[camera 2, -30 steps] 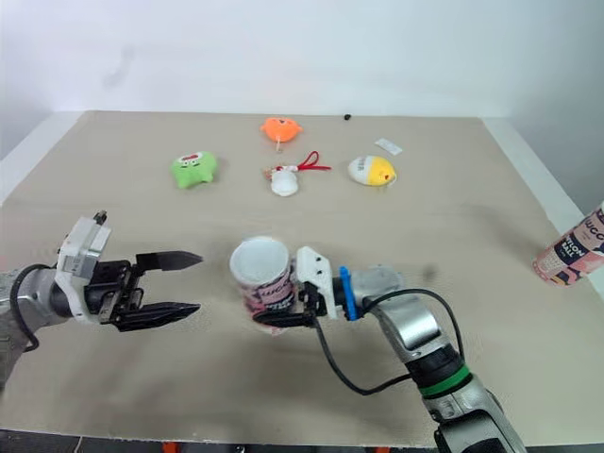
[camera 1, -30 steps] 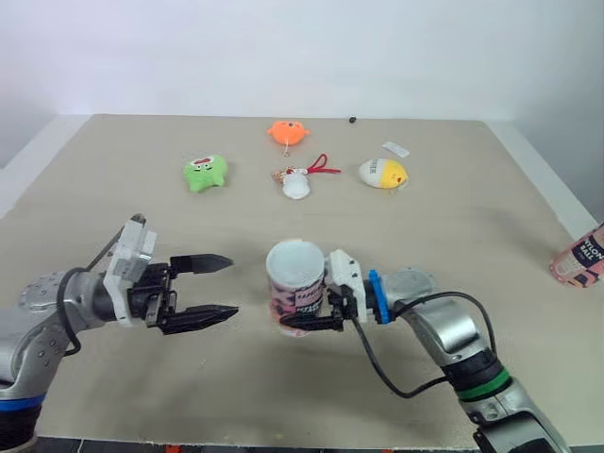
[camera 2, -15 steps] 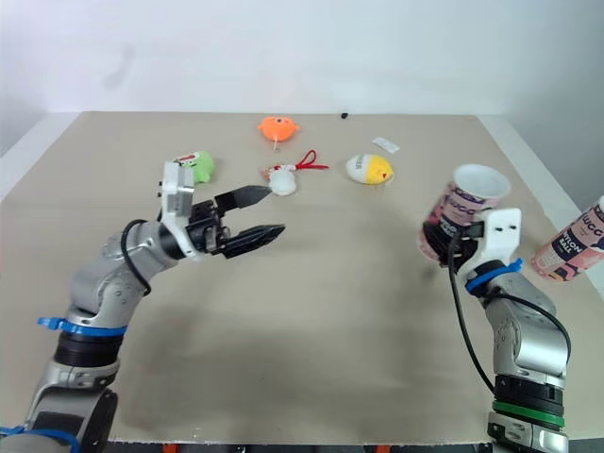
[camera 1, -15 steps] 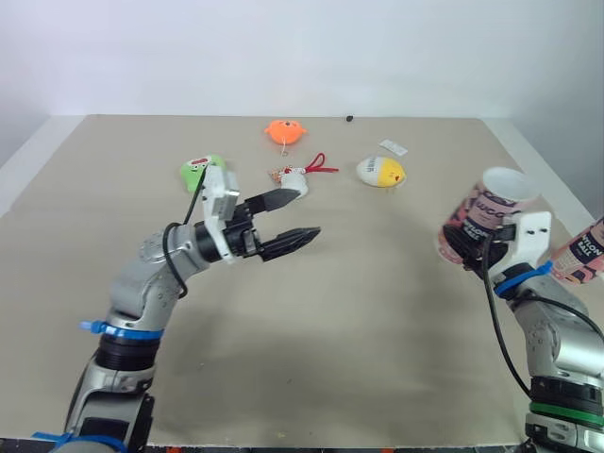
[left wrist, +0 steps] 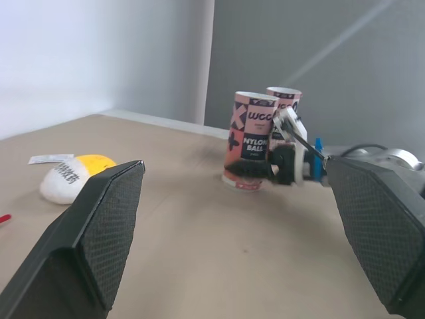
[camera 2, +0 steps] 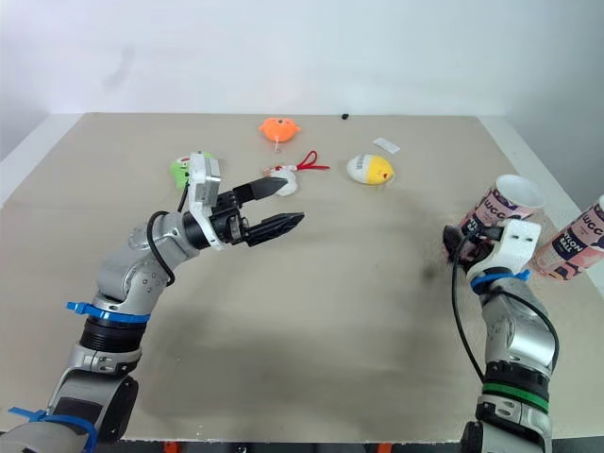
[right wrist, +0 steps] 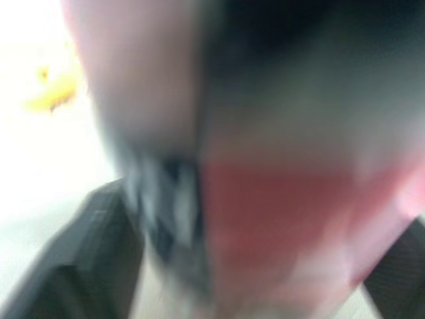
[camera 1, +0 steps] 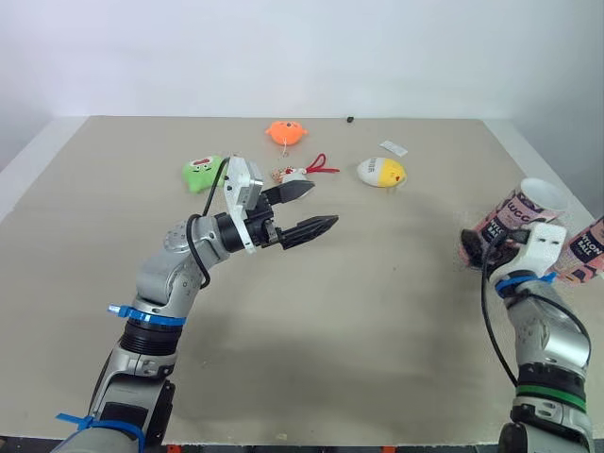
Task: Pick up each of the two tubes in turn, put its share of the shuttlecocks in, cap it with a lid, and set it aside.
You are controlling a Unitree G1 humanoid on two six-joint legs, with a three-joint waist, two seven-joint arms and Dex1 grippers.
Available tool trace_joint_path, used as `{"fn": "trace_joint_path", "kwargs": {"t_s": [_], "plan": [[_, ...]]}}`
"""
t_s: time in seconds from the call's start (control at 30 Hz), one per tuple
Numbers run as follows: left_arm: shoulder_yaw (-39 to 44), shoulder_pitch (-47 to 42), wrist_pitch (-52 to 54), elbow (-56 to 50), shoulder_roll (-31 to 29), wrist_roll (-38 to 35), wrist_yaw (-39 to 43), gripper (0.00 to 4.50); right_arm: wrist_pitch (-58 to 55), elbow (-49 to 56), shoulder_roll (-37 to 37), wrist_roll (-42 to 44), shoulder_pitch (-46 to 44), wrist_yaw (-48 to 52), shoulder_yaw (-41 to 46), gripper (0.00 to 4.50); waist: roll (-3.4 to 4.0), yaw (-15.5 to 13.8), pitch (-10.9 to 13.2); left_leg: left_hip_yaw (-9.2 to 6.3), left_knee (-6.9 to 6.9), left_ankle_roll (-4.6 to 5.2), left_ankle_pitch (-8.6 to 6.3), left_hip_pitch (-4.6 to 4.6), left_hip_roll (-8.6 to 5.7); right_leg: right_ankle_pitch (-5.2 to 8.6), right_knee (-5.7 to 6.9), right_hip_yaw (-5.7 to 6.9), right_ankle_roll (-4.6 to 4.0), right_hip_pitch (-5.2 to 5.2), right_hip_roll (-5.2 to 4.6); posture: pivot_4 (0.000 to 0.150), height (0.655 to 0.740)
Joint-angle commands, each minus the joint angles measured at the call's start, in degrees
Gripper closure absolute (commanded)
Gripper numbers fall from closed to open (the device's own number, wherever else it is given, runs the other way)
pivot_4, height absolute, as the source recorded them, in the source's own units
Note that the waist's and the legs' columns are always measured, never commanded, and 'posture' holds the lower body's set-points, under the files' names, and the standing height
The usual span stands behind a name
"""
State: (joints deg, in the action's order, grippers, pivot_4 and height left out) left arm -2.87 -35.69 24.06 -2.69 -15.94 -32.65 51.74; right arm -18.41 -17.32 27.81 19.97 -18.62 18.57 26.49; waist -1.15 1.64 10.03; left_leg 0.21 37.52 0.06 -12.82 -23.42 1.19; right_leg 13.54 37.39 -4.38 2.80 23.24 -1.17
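My right gripper (camera 1: 479, 247) is opening around a pink printed tube (camera 1: 514, 220) with an open white rim, low at the table's right edge. A second matching tube (camera 1: 587, 247) stands just to its right; the left wrist view shows the tubes (left wrist: 252, 139) side by side. My left gripper (camera 1: 321, 208) is open and holds nothing, raised over the table's middle left and pointing toward the right. Close behind its fingertips lies a white toy with a red string (camera 1: 294, 177).
Small plush toys lie at the back of the table: orange (camera 1: 286, 131), green (camera 1: 203, 173), and a yellow-and-white egg shape (camera 1: 382, 172). A white tag (camera 1: 394, 148) and a tiny black object (camera 1: 350, 119) lie near the far edge. The table's right edge runs beside the tubes.
My right gripper carried the tube from the front middle of the table to the right edge beside the other tube. My left arm swung up and inward, staying open.
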Motion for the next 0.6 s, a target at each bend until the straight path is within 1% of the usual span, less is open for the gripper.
{"fn": "trace_joint_path", "kwargs": {"t_s": [0.03, 0.13, 0.3, 0.33, 0.47, 0.53, 0.6], "plan": [[0.43, 0.58, -0.55, -1.67, -0.36, -0.24, 0.25, 0.0, -0.43, 1.14, 2.0, 0.81, 0.51, 1.16, 0.89, 0.02, 0.04, -0.01, 0.0, 0.05, -0.02, 0.0, 0.0, 0.0, 0.0, 0.0, 0.0, -0.04, 0.0, 0.03, 0.0, 0.15, 0.7323], [0.81, 1.62, 0.35, -1.84, -0.94, -0.93, 0.61, 0.0, -2.43, 3.55, 2.94, 2.79, 2.96, 2.79, 2.46, 0.02, 0.03, -0.02, 0.0, 0.06, -0.02, 0.0, 0.0, 0.0, 0.0, 0.01, -0.02, -0.05, 0.02, 0.03, 0.0, 0.15, 0.7323], [1.99, 3.2, 2.14, -1.93, -2.38, -1.84, 0.83, 0.0, -5.84, 9.03, 5.57, 5.09, 11.06, 6.03, 4.19, 0.02, 0.04, -0.31, -0.01, 0.02, -0.04, 0.0, 0.0, -0.02, 0.0, 0.09, -0.03, -0.02, 0.15, 0.02, 0.0, 0.15, 0.7323], [2.14, 3.67, 3.15, -1.94, -3.32, -1.9, 1.0, 0.0, -6.72, 10.45, 6.36, 5.68, 13.64, 7.33, 4.66, 0.02, 0.04, -0.35, -0.01, 0.02, -0.04, 0.0, 0.0, -0.02, 0.0, 0.19, -0.04, -0.02, 0.32, 0.0, -0.01, 0.15, 0.7323], [2.4, 7.18, 7.01, -2.9, -7.73, -2.71, 2.83, 0.0, -10.91, 16.99, 8.61, 9.87, 22.45, 13.76, 5.82, 0.02, 0.03, -0.3, -0.03, 0.02, -0.05, 0.01, -0.01, -0.02, 0.02, 0.2, -0.08, -0.01, 0.35, -0.01, 0.0, 0.15, 0.7323], [2.58, 11.14, 7.5, -4.17, -10.97, -2.27, 4.51, 0.0, -12.89, 24.51, 9.32, 14.32, 27.56, 20.65, 3.99, 0.02, 0.02, -0.06, -0.03, 0.03, -0.06, 0.02, -0.02, 0.07, 0.06, 0.21, -0.09, -0.02, 0.36, -0.07, 0.02, 0.15, 0.7323], [3.8, 15.22, 8.05, -5.73, -13.73, -2.23, 4.9, 0.0, -13.29, 32.43, 10.09, 17.33, 31.54, 27.1, -0.12, 0.02, 0.03, 0.29, -0.04, 0.05, -0.1, 0.02, -0.02, 0.11, 0.16, 0.21, -0.09, -0.05, 0.31, -0.04, 0.1, 0.15, 0.7323]]}}
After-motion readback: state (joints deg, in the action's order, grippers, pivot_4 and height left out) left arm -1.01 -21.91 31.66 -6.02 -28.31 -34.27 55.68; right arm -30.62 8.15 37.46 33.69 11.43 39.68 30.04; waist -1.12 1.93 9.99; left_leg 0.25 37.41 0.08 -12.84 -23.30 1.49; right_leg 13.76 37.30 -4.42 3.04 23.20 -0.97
